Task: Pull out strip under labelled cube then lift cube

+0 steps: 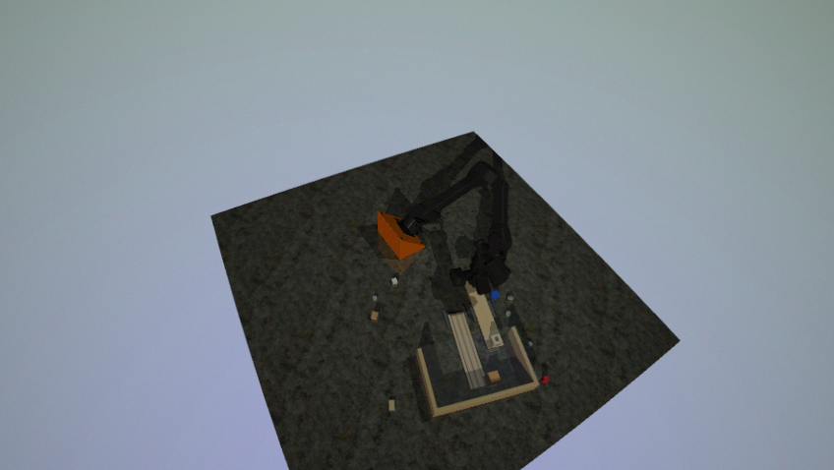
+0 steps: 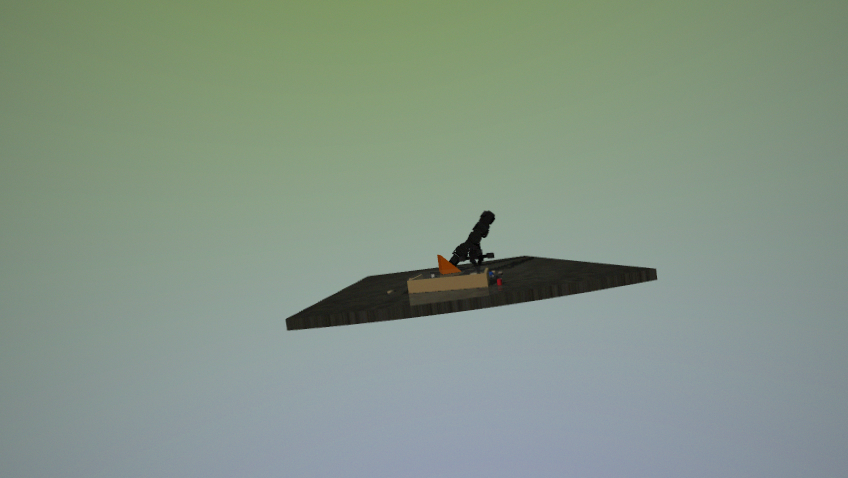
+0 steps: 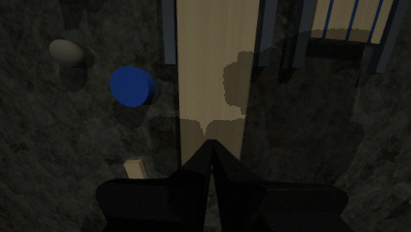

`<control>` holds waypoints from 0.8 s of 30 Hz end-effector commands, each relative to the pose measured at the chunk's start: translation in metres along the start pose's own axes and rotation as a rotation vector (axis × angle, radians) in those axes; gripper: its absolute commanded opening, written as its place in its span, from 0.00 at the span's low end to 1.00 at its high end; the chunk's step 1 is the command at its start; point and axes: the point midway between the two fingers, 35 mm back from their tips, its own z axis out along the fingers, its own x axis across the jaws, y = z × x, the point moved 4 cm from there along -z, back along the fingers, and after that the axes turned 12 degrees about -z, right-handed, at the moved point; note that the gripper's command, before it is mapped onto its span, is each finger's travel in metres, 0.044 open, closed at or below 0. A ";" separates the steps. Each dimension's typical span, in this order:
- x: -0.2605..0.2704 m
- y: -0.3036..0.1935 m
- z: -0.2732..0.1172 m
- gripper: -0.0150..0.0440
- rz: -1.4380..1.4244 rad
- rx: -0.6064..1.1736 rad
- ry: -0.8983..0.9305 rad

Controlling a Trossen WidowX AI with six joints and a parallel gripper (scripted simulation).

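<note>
The labelled cube (image 1: 496, 338), white with a dark square mark, rests on the far end of the plain wooden strip (image 1: 483, 315) (image 3: 214, 73). A second strip (image 1: 465, 350) (image 3: 338, 19) with blue lines lies beside it. My gripper (image 1: 482, 288) (image 3: 211, 143) is shut with nothing between the fingers. Its tips are over the near end of the plain strip; whether they touch it I cannot tell. The fingers hide that end in the wrist view. The labelled cube is outside the wrist view.
A wooden three-sided wall (image 1: 484, 399) (image 2: 448, 282) surrounds the strips' far ends, with a tan block (image 1: 494, 376) inside. Grey rails (image 3: 169, 34) flank the strips. A blue disc (image 1: 494, 294) (image 3: 130, 87) and a pebble (image 3: 66, 53) lie nearby. An orange wedge (image 1: 399, 236) (image 2: 447, 265) stands by the arm.
</note>
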 end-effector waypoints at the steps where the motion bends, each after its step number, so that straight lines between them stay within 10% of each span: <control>1: 0.001 -0.011 0.006 0.25 0.011 0.027 0.006; 24: 0.008 -0.046 0.005 0.25 0.013 0.028 0.006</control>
